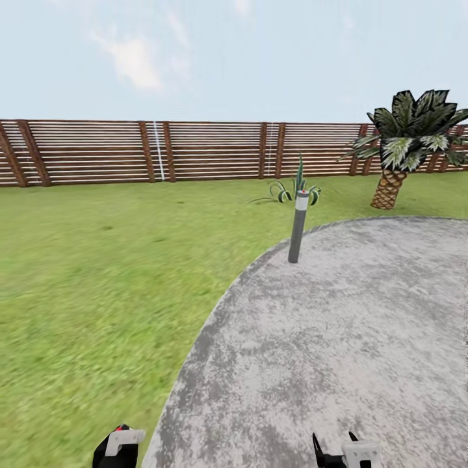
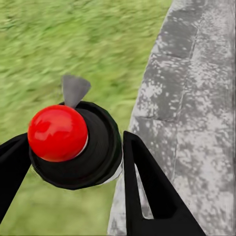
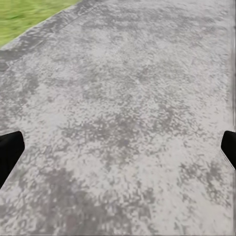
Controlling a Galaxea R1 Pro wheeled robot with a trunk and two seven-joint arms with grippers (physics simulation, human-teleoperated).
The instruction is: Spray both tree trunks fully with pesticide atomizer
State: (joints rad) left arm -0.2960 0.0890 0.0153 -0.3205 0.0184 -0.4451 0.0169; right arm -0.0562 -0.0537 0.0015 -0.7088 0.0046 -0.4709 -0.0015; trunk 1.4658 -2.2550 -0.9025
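The pesticide atomizer is pinched between the left gripper's fingers; the right gripper is spread above paving.

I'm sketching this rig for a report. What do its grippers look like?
Both are black with light fittings. In the head view, the left gripper is a black body with a pale grey bracket, and the right gripper has pointed black fingers beside a whitish block. In the left wrist view its fingers are flat, matt black wedges. No cables or markings show.
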